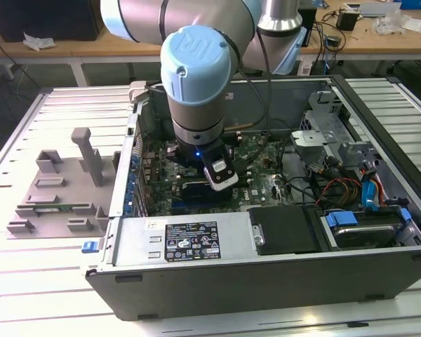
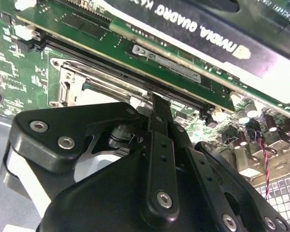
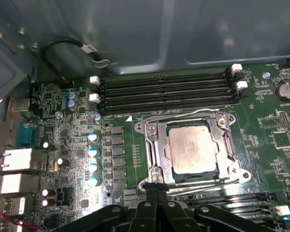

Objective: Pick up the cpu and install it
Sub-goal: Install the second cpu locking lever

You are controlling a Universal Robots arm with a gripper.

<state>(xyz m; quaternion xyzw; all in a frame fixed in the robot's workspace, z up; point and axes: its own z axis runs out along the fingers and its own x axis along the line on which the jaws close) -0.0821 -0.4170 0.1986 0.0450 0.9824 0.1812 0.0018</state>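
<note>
The cpu (image 3: pixel 192 147), a square chip with a shiny silver-grey top, lies flat inside the metal socket frame (image 3: pixel 153 145) on the green motherboard in the first wrist view. My gripper (image 3: pixel 156 191) hangs just beside the socket's edge, its two thin black fingers pressed together and holding nothing. In the second wrist view the gripper (image 2: pixel 160 104) points down next to the socket frame (image 2: pixel 72 82). In the exterior view the arm's wrist (image 1: pixel 200 151) reaches down into the open computer case (image 1: pixel 266 281).
Four empty memory slots (image 3: pixel 166 89) run along the far side of the socket. A black graphics card (image 2: pixel 208 29) stands close by the gripper. Capacitors (image 3: pixel 93 159) line the board. A grey fixture (image 1: pixel 63 189) sits on the table at the exterior view's left; cables (image 1: pixel 344 186) fill the case's right.
</note>
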